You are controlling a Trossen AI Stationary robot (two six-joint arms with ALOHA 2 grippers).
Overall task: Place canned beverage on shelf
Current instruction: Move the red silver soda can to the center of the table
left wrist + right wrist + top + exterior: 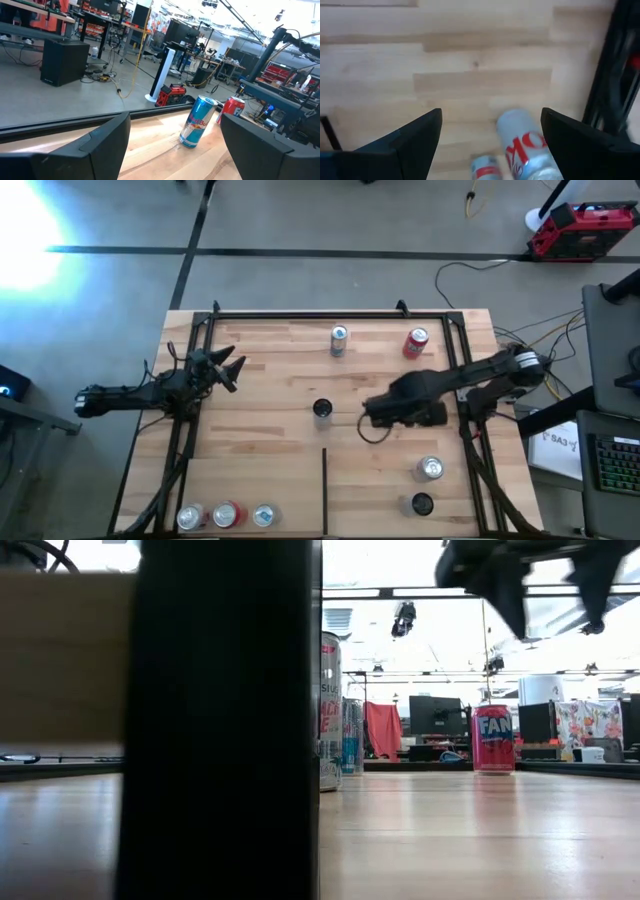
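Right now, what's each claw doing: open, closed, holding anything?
Left claw: open, empty, at the shelf's left edge.
Right claw: open, empty, above the silver can.

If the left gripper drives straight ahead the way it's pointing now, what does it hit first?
Probably the blue-and-silver can: it stands upright on the shelf almost centred between the left gripper's open jaws. A red can sits just behind it. Depth is hard to judge, so the gripper could pass slightly to one side.

"FAN" on pink-red can [492, 738], Red Bull logo on blue can [196, 121]
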